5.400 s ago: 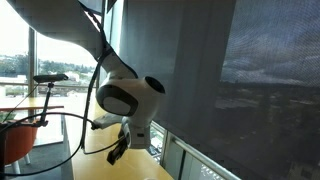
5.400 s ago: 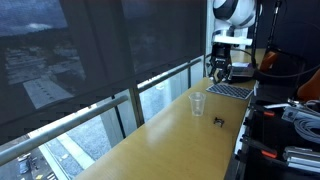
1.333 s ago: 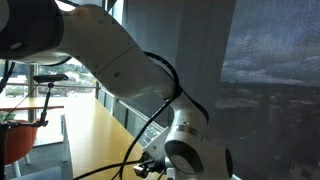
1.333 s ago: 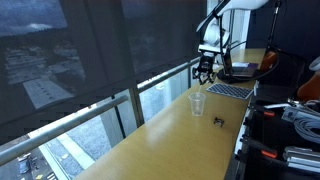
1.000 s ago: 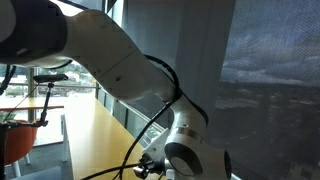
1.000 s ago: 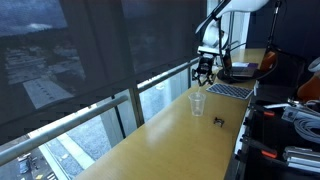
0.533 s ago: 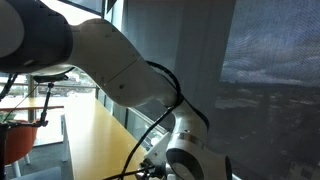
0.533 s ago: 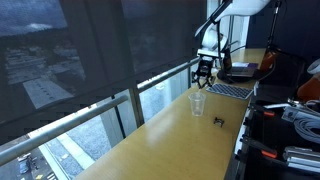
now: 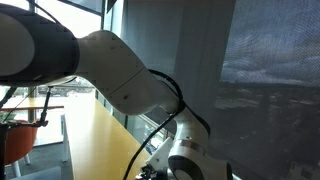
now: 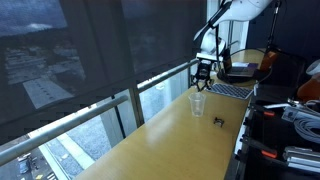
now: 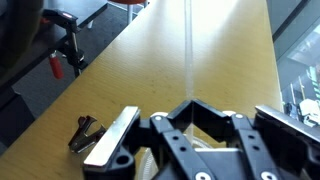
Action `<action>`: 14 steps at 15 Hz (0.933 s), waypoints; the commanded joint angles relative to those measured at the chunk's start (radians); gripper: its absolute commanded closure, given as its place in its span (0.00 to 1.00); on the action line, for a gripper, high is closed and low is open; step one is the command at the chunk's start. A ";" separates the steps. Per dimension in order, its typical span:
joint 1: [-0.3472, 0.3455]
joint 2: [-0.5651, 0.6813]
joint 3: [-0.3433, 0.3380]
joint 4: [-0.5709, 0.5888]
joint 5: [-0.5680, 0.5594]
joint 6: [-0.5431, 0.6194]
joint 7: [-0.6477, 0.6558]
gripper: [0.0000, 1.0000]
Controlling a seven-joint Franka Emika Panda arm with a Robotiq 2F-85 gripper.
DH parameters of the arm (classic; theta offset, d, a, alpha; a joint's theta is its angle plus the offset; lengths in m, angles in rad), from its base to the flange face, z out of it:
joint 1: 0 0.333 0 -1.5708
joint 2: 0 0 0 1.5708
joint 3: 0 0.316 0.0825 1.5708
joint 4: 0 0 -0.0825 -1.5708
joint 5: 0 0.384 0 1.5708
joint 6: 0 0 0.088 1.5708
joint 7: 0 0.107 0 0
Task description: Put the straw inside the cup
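Note:
A clear plastic cup (image 10: 197, 103) stands upright on the long wooden counter (image 10: 170, 135). My gripper (image 10: 204, 72) hangs right above it. In the wrist view the gripper (image 11: 190, 105) is shut on the thin translucent straw (image 11: 187, 50), which runs as a pale line from the pinched fingertips away over the wood. A pale curved rim, probably the cup (image 11: 148, 158), shows behind the gripper's black linkages. Whether the straw's lower end is in the cup cannot be told. In an exterior view the arm's bulk (image 9: 120, 80) hides both cup and straw.
A small black clip (image 10: 217, 122) lies on the counter past the cup, and shows as the black clip (image 11: 85, 130) in the wrist view. A dark keyboard-like slab (image 10: 230, 90) sits behind the cup. A red-handled clamp (image 11: 60, 58) is at the counter's side. Window rail and shades run alongside.
The arm has moved well across and down over the last several seconds, with the gripper still shut on the straw above the cup. Several seconds ago it was farther back, over the dark slab.

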 commanded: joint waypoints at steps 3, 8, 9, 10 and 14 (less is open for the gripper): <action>-0.017 0.050 0.003 0.074 0.023 -0.051 0.002 0.98; -0.028 0.070 0.004 0.103 0.026 -0.059 0.007 0.43; -0.030 0.072 0.004 0.108 0.026 -0.061 0.008 0.37; -0.031 0.072 0.004 0.111 0.026 -0.066 0.008 0.28; -0.027 0.052 0.006 0.101 0.027 -0.087 0.008 0.01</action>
